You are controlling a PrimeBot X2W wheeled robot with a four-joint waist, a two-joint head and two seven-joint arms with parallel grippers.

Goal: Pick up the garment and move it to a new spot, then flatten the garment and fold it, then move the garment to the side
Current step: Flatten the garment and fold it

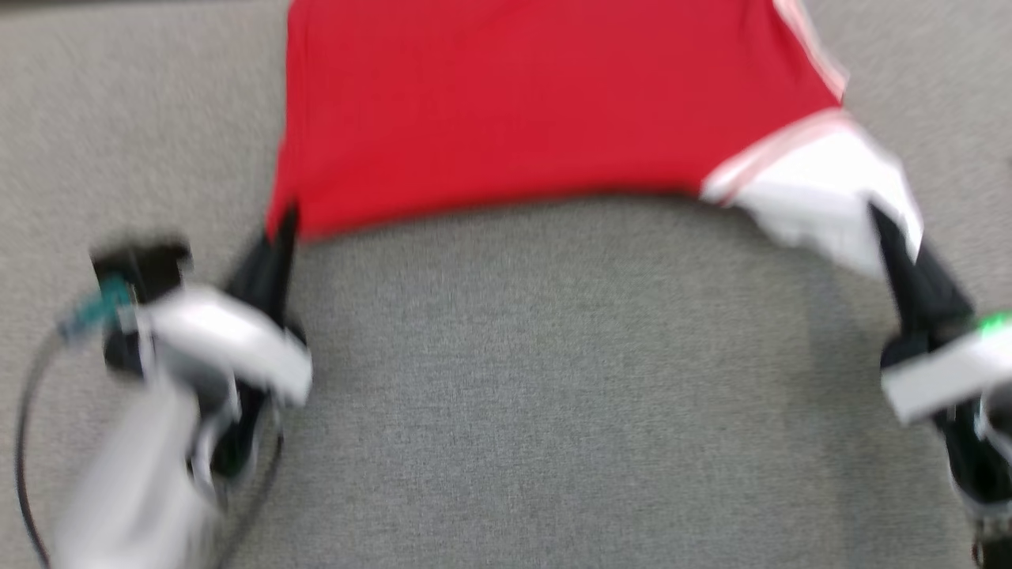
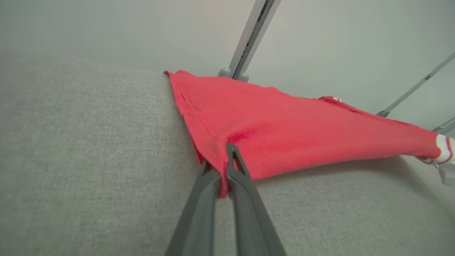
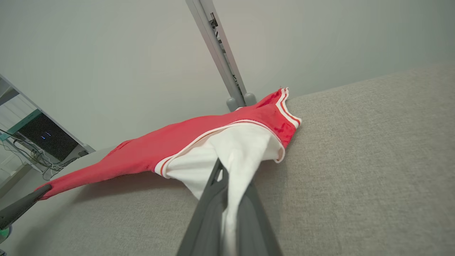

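The garment (image 1: 514, 111) is red with a white sleeve (image 1: 822, 190) edged in red-and-white stripes. It stretches across the grey fabric surface (image 1: 553, 379), its near edge lifted between both grippers. My left gripper (image 1: 281, 229) is shut on the red near-left corner (image 2: 222, 156). My right gripper (image 1: 885, 229) is shut on the white sleeve (image 3: 231, 156). In the right wrist view the left gripper's fingers (image 3: 21, 206) show at the far left, pinching the red corner. The head view is blurred.
The grey surface runs wide on both sides and toward me. Behind it is a pale wall with a metal post (image 3: 220, 57) at the garment's far edge. A dark box and cables (image 3: 42, 138) sit off the surface at the left of the right wrist view.
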